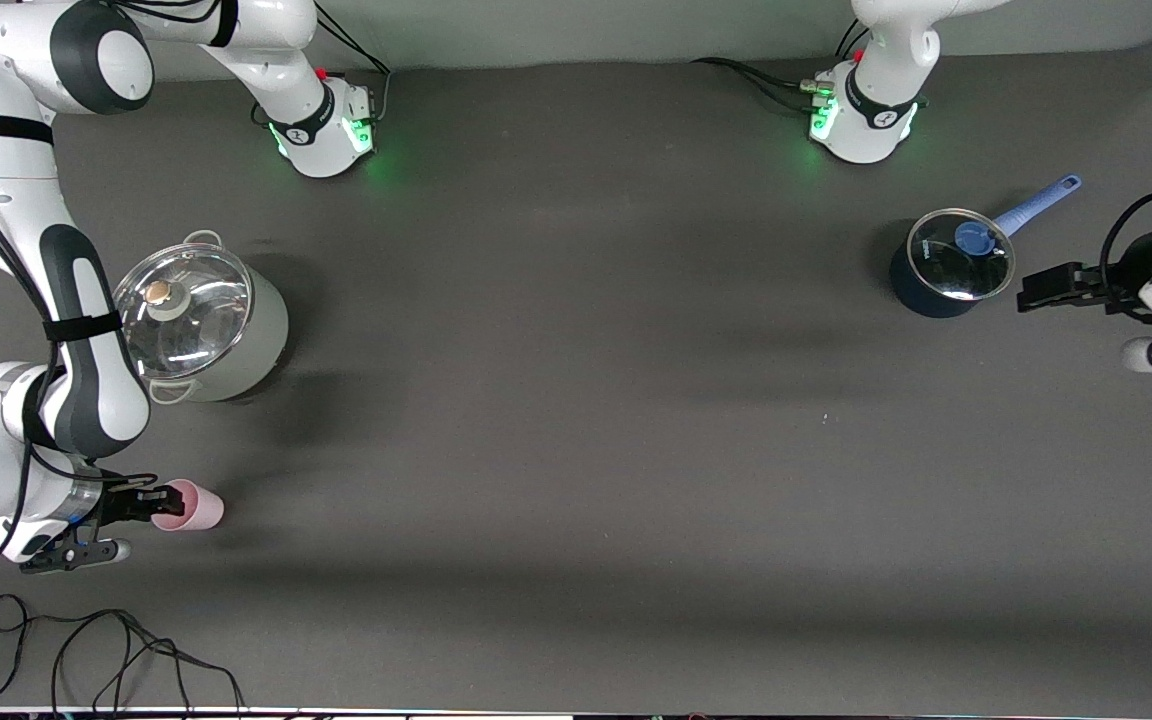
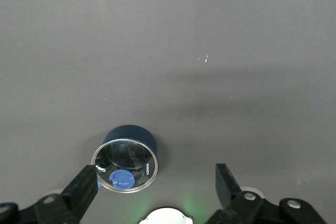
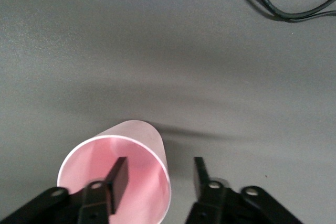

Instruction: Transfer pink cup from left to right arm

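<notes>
steel pot [image 1: 204,320] w/ glass lid, blue saucepan [image 1: 948,266] lidded, loose black cable [image 1: 86,650] at table's near edge.

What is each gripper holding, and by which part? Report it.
Nothing. The right gripper straddles the pink cup at its rim, open, not clamping; the left gripper waits open, empty.
</notes>
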You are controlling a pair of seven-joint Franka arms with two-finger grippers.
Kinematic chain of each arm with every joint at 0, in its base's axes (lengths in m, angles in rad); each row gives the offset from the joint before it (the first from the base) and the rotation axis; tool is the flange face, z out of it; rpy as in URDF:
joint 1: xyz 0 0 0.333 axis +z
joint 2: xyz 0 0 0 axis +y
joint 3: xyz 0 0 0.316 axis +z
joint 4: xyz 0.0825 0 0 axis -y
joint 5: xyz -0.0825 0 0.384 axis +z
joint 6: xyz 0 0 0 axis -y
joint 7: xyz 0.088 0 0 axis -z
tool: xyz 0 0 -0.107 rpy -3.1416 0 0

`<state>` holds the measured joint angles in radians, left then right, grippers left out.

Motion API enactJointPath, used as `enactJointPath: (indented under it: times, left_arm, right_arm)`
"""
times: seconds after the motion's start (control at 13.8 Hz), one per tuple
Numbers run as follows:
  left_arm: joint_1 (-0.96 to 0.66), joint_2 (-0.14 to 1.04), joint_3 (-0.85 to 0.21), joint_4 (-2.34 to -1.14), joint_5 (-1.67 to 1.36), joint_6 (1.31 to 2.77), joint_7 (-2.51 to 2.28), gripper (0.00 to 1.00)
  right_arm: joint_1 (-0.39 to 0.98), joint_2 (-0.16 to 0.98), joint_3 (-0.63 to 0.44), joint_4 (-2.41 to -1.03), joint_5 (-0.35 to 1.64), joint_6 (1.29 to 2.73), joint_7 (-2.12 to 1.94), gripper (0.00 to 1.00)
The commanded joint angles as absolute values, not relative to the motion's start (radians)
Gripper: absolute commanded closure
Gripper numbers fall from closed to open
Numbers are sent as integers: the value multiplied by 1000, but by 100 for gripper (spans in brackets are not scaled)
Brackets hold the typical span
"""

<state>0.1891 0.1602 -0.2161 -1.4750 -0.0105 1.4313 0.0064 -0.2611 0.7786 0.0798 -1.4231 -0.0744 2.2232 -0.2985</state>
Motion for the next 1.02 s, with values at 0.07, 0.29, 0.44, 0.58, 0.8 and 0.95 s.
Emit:
enactJointPath:
  times: [0.07, 0.29, 0.44, 0.58, 0.8, 0.95]
  left_arm:
    - [169, 146, -232, -1505, -5, 1431, 18, 0]
    - [166, 146, -233, -1514, -3, 1428, 21, 0]
    - [176, 146, -229, -1513, -3, 1431, 95, 0]
    - [148, 135, -175, -1519, -5, 1443, 144, 0]
    - [-76, 68, 28, -1598, -6, 1514, 144, 0]
    - [-101, -18, 44, -1743, -6, 1644, 143, 0]
  right_arm:
    - [-270, 775, 81, -1411, -92, 2212, -351, 4]
    - [-267, 746, 78, -1410, -97, 2143, -373, 2]
    - [-270, 710, 78, -1408, -97, 2099, -383, 2]
    - [-262, 648, 77, -1408, -101, 2025, -377, 2]
    - [-256, 551, 80, -1381, -89, 1877, -365, 1]
    - [-253, 488, 86, -1350, -83, 1766, -297, 1]
